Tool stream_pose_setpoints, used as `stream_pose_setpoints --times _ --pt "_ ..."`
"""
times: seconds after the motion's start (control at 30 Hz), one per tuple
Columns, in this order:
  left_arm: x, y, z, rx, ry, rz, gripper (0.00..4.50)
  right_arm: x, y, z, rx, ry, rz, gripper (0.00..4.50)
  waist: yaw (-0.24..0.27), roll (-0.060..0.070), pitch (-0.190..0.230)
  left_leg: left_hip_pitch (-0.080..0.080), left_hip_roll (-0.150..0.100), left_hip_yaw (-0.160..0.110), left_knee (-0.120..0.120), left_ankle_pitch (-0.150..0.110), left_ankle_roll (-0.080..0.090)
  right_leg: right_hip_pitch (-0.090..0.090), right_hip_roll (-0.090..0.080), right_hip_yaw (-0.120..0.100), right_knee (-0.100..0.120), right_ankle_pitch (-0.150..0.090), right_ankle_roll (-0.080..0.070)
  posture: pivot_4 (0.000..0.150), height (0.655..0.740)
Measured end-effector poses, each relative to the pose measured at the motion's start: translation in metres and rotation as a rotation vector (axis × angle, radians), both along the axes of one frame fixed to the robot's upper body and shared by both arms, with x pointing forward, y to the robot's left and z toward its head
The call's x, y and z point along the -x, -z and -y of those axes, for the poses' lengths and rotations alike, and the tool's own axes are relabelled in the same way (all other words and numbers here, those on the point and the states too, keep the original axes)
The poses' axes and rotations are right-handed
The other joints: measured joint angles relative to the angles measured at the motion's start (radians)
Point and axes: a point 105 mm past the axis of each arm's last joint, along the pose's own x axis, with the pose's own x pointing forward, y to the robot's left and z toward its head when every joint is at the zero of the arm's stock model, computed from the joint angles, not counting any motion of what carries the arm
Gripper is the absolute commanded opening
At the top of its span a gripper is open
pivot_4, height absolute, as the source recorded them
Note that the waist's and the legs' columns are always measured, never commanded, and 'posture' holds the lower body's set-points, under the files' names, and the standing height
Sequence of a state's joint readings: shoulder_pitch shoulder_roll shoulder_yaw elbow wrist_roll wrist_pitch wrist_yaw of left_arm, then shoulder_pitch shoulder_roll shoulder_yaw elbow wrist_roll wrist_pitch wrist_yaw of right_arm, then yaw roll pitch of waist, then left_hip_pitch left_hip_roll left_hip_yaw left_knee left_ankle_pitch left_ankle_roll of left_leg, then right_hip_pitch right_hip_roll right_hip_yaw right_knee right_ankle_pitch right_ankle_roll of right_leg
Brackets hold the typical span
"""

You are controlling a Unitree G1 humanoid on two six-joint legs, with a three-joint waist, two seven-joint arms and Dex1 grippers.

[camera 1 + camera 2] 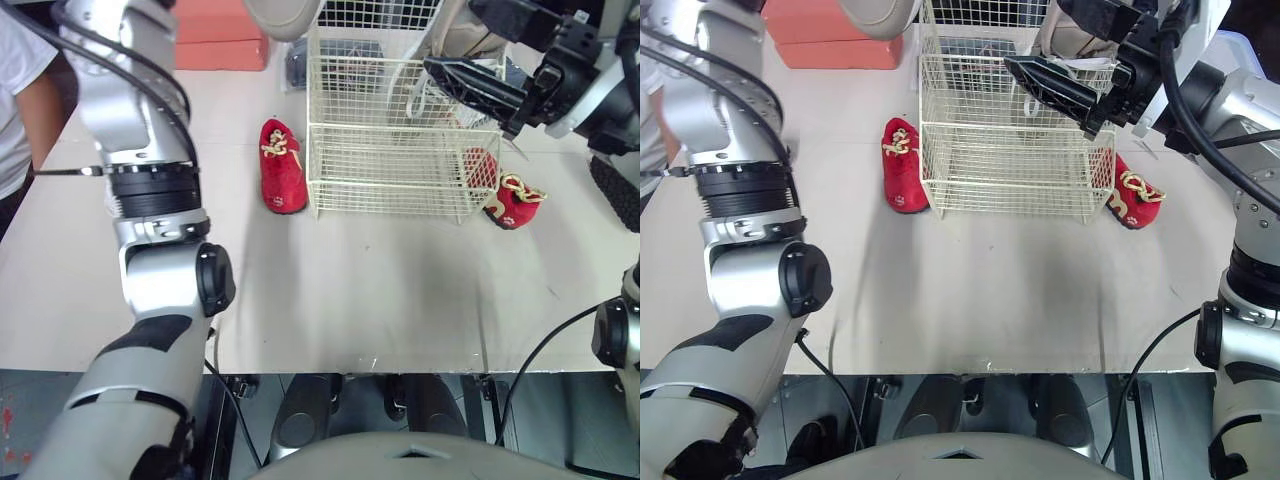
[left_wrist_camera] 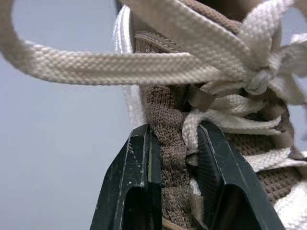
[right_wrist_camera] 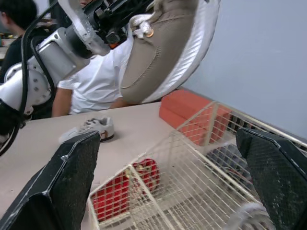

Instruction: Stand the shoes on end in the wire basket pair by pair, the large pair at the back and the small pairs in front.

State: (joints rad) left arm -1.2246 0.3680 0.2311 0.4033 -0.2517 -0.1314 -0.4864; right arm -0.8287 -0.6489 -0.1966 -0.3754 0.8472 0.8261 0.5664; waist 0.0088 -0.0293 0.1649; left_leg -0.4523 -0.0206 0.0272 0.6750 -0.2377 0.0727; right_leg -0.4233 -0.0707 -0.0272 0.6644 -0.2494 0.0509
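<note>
My left gripper (image 2: 175,132) is shut on the brown knit upper of a large tan shoe (image 3: 163,48) with white laces. It holds the shoe high over the far left of the cream wire basket (image 1: 400,128). Open and empty, my right gripper (image 1: 445,80) hovers over the basket's right rear part. A second tan shoe (image 1: 1070,35) stands there beside it. One small red shoe (image 1: 283,165) lies on the table left of the basket. Another red shoe (image 1: 512,200) lies at the basket's right front corner.
A dark packet lies at the basket's back left. An orange-red box (image 1: 220,35) stands at the table's back left. A small grey shoe (image 3: 91,127) lies on the table. A person in a white shirt (image 1: 20,90) stands at the left edge.
</note>
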Motion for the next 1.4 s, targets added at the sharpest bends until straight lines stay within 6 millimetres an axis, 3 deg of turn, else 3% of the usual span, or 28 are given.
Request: stream_pose_setpoints --times 0.2,0.53,0.77,1.1,1.4 --pt "-0.020 0.005 0.016 0.054 -0.129 0.067 0.66 -0.004 -0.006 0.018 -0.063 0.118 0.001 4.50 0.001 0.000 0.000 0.000 0.000 0.001 0.000 0.000 0.000 0.000 0.000 0.000 0.000 0.000 0.000 0.150 0.7400" --pt "-0.049 0.054 0.044 0.101 -0.092 -0.024 0.66 0.002 -0.008 0.023 -0.091 0.186 0.013 4.50 0.005 0.000 0.000 -0.001 0.000 0.000 0.001 0.000 0.000 0.000 0.000 -0.002 -0.001 0.000 0.001 0.150 0.7400" --pt "-0.047 0.048 0.057 0.116 -0.082 0.002 0.66 0.004 -0.007 0.023 -0.101 0.191 0.009 4.50 0.004 0.000 0.000 -0.001 0.000 0.000 0.001 0.000 0.000 0.000 0.000 -0.002 -0.001 0.000 0.001 0.150 0.7400" --pt "-0.049 0.044 0.071 0.058 -0.209 0.048 0.66 0.006 -0.003 0.024 -0.093 0.200 -0.002 4.50 0.005 0.000 0.000 -0.001 -0.001 0.000 0.000 0.000 0.000 0.000 0.000 -0.002 0.000 0.000 0.001 0.150 0.7400" --pt "-0.058 0.050 0.077 0.049 -0.268 -0.009 0.66 0.006 -0.001 0.025 -0.093 0.202 -0.005 4.50 0.005 0.000 0.000 -0.001 -0.001 0.000 0.001 0.000 0.000 0.000 0.000 -0.002 0.000 0.000 0.001 0.150 0.7400"
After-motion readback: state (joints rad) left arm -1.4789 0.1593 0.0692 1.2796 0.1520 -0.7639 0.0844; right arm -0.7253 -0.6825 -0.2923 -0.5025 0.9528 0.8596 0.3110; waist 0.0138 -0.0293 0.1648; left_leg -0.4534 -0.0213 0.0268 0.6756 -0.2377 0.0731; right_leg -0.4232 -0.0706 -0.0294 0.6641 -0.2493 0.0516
